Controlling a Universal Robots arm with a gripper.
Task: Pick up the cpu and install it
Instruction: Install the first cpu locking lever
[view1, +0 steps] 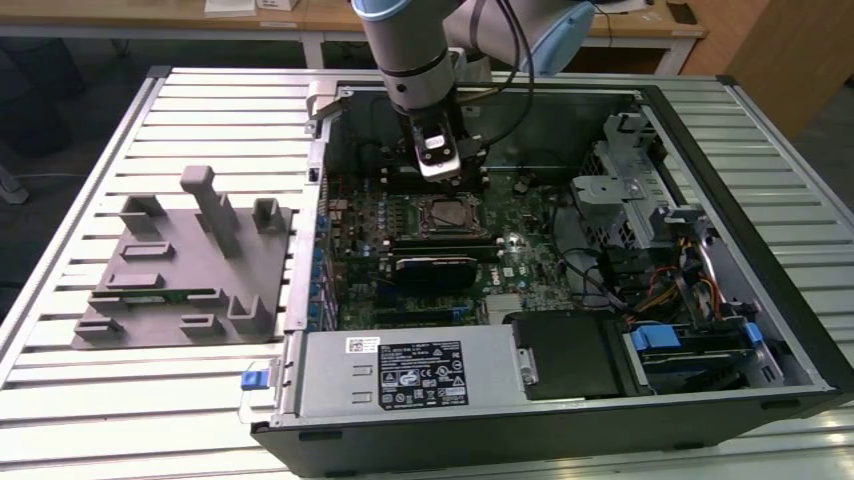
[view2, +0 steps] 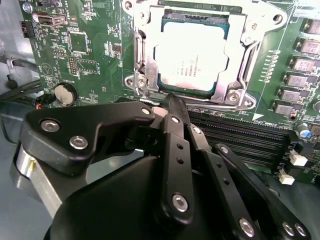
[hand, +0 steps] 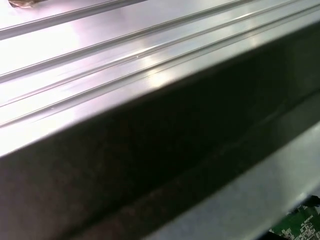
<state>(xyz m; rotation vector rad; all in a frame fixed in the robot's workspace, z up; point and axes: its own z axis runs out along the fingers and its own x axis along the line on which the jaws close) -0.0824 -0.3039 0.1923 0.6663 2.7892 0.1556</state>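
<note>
- In the exterior view, a grey tray (view1: 180, 270) with upright posts lies on the ribbed metal table (view1: 80, 390), at about 9 o'clock from the open computer case (view1: 747, 200). A long narrow green circuit strip (view1: 160, 295) rests in one of the tray's slots.
- Inside the case the green motherboard (view1: 527, 265) lies flat; the power supply (view1: 400, 370) sits at 6 o'clock from it, and the drive cage (view1: 627, 190) with its cables at 3 o'clock.
- The arm (view1: 407, 45) reaches down into the case from 12 o'clock, and the gripper (view1: 441, 165) hangs just at 12 o'clock of the socket frame (view1: 447, 215), near it.
- In the second wrist view the cpu (view2: 192, 55) lies flat inside the socket frame (view2: 142, 65), its silvery top showing, framed by the metal bracket and screws.
- The gripper (view2: 170, 107) in that view has its black fingers (view2: 175, 135) drawn together to a point, with nothing between them; the tip sits just at 6 o'clock of the cpu, over the frame's edge, apart from the chip.
- Dark memory slots (view2: 245, 132) run at 3 o'clock from the fingertips, and a round coin cell (view2: 64, 93) sits at 9 o'clock.
- In the first wrist view, a ribbed metal surface (hand: 100, 55) and a dark case wall (hand: 150, 165) show, with a corner of green board (hand: 300, 225) at 5 o'clock.
</note>
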